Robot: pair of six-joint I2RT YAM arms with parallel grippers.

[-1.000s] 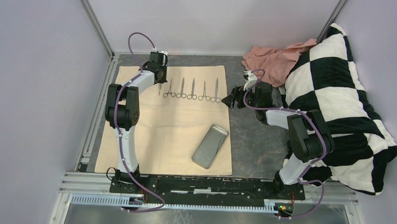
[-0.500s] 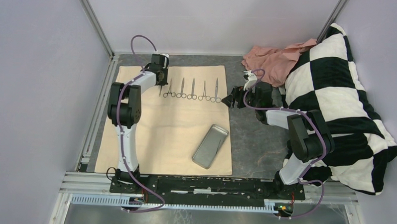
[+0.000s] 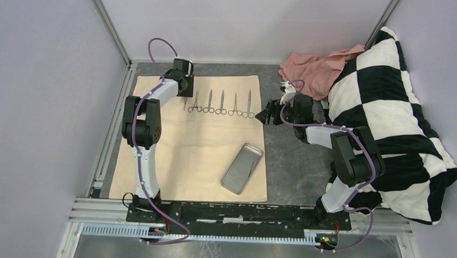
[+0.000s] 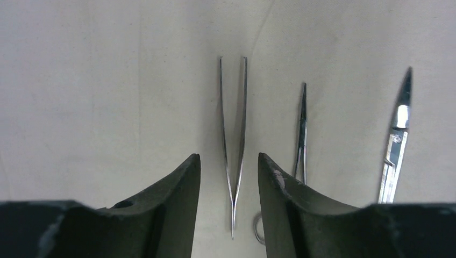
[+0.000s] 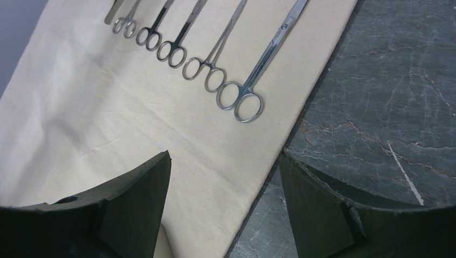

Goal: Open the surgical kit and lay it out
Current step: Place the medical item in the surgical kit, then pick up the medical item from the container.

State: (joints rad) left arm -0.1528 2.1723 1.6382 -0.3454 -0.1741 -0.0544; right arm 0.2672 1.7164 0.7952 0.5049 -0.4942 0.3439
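The surgical kit lies spread out: a beige cloth [image 3: 197,151] lies flat, with a steel tray [image 3: 242,168] on its near right part. Several scissor-handled instruments [image 3: 221,103] lie in a row along its far part. My left gripper [image 3: 184,96] hovers open over slim tweezers [image 4: 233,134], which lie flat on the cloth between the fingers [image 4: 177,188] without touching them. A thin clamp [image 4: 302,134] and scissors [image 4: 397,140] lie to their right. My right gripper [image 3: 265,116] stands open and empty above the cloth's right edge [image 5: 301,129], near the large scissors [image 5: 269,54].
A black-and-white checkered pillow [image 3: 387,111] fills the right side, with a crumpled pink cloth [image 3: 314,66] at the back right. Dark marble tabletop [image 3: 288,160] shows to the right of the beige cloth. Walls stand close at the left and at the back.
My left gripper has opened, and the tweezers now lie free on the cloth. The right arm has not moved.
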